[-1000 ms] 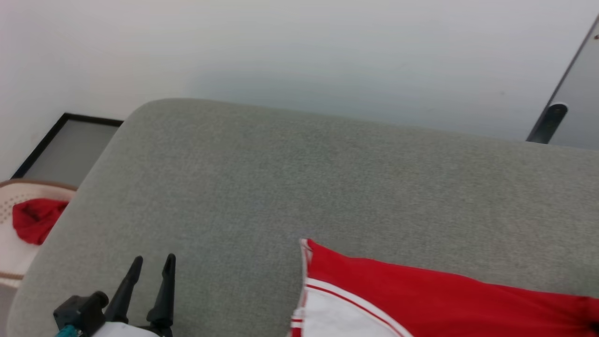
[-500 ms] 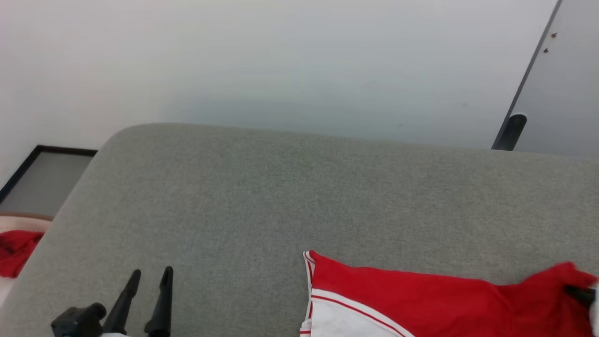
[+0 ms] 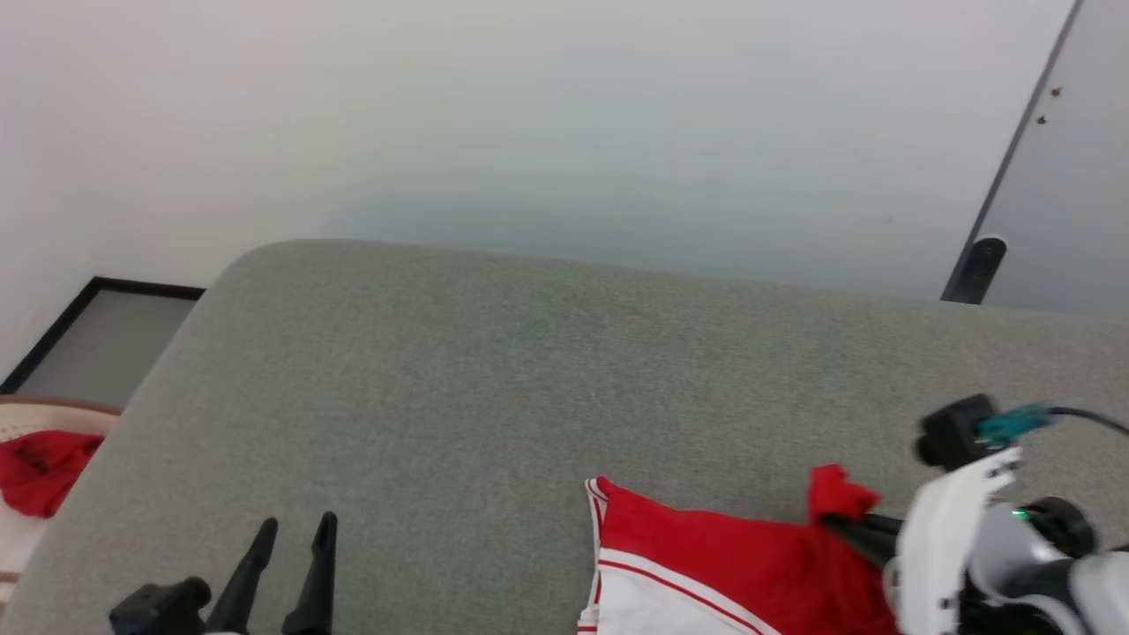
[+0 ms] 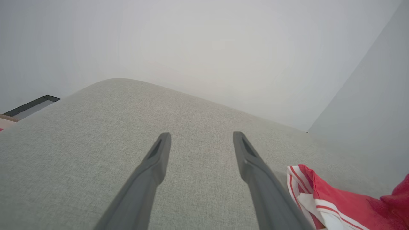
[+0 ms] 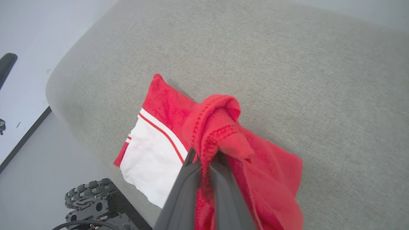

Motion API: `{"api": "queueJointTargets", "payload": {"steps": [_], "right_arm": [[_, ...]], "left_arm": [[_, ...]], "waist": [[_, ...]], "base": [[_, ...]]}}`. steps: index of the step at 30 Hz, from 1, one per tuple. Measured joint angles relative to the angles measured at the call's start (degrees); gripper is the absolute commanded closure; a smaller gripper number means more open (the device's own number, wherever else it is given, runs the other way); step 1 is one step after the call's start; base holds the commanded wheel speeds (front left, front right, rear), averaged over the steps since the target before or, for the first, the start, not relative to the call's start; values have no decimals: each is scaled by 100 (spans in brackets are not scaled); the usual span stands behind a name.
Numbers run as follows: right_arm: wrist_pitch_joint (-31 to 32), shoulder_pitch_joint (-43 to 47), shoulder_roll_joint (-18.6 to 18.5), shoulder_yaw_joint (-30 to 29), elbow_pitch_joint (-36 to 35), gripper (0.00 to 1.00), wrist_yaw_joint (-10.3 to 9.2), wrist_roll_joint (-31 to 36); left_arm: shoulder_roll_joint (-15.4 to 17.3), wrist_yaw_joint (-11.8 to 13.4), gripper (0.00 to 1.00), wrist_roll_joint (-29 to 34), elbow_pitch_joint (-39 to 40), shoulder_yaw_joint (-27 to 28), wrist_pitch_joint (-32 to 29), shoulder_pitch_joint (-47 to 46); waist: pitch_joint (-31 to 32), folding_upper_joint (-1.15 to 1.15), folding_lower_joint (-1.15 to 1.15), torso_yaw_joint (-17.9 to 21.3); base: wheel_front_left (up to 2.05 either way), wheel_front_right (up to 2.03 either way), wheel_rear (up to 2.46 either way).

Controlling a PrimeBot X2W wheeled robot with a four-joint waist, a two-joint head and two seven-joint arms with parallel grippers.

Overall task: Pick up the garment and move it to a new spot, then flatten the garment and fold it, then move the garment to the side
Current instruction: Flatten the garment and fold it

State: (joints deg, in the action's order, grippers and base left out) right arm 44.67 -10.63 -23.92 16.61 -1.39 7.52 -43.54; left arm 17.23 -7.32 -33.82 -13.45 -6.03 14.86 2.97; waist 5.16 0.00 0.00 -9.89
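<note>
Head view: red fabric jersey [image 3: 706, 556], white panel, striped trim, lying lower right on grey fabric cushion [image 3: 529, 379]; right gripper [image 3: 842, 527] clenching its raised fold; left gripper [image 3: 295, 529] gaping, empty, well left of jersey.
Left wrist view: jersey [image 4: 338, 204] lying right of spread fingers [image 4: 153, 166].
Right wrist view: fingers [image 5: 188, 179] pinching bunched red edge.

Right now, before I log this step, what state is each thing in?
jersey: rumpled on the cushion, one red fold pinched up.
right gripper: shut on the jersey.
left gripper: open, empty, over the cushion.
red cloth: bunched in the basket.
</note>
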Motion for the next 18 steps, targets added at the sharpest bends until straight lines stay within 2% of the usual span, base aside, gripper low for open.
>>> {"api": "queueJointTargets", "payload": {"steps": [8,18], "right_arm": [[-311,-380,583,806,608,100,-1,353],[-915,-782,1158,1336,1864,100,-1,645]], "left_arm": [[-52,-1,0,-26,-81,-166,-22,-204],[-81,-1,0,-75,-252,-302,-20,-375]], "waist": [[-33,0,0,-276],[-148,0,0,-483]], "base": [[0,0,0],[0,0,0]]}}
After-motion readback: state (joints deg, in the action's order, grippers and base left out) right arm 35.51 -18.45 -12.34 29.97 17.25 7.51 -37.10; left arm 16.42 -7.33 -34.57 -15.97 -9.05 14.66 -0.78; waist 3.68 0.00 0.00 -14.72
